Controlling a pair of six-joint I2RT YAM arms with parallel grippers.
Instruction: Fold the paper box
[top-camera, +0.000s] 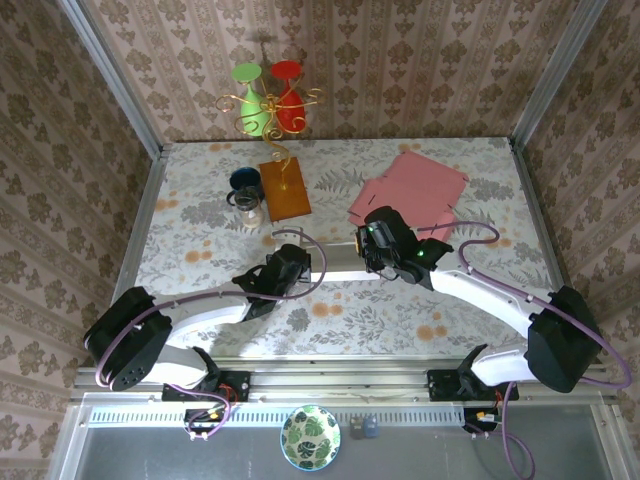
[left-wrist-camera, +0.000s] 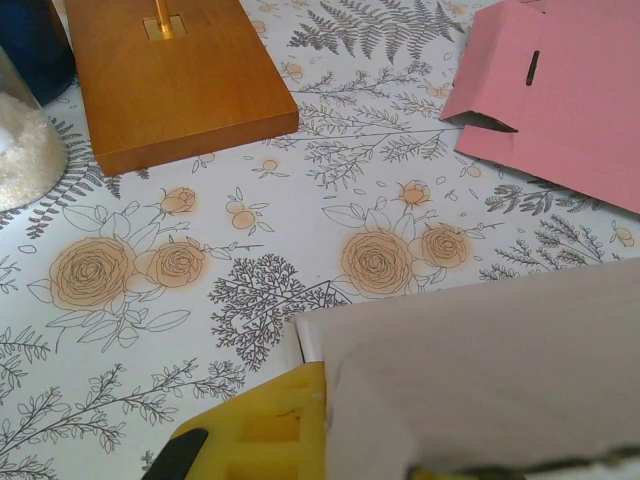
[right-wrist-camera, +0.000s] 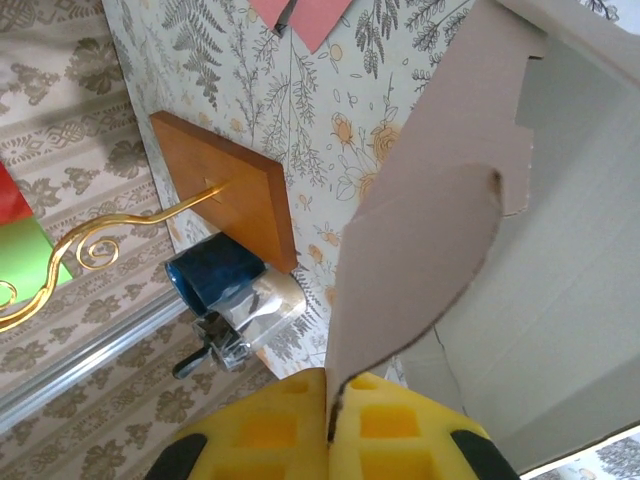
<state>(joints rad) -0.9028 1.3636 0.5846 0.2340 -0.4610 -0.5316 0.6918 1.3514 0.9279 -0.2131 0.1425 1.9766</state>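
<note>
The grey box (top-camera: 335, 262) sits at the middle of the table (top-camera: 190, 255) in the top view, stretched between both arms. The right tool (right-wrist-camera: 330, 425) is clenched on a rounded flap (right-wrist-camera: 420, 250), its yellow pads (right-wrist-camera: 265, 430) pinching the lower edge, probably so it can swing the flap inward. The left tool (top-camera: 298, 268) meets the box's left end, likely to brace it. A grey panel covers most of that tool in the left wrist view, so I cannot tell its grip. A flat pink sheet (top-camera: 410, 190) lies apart, upper right.
</note>
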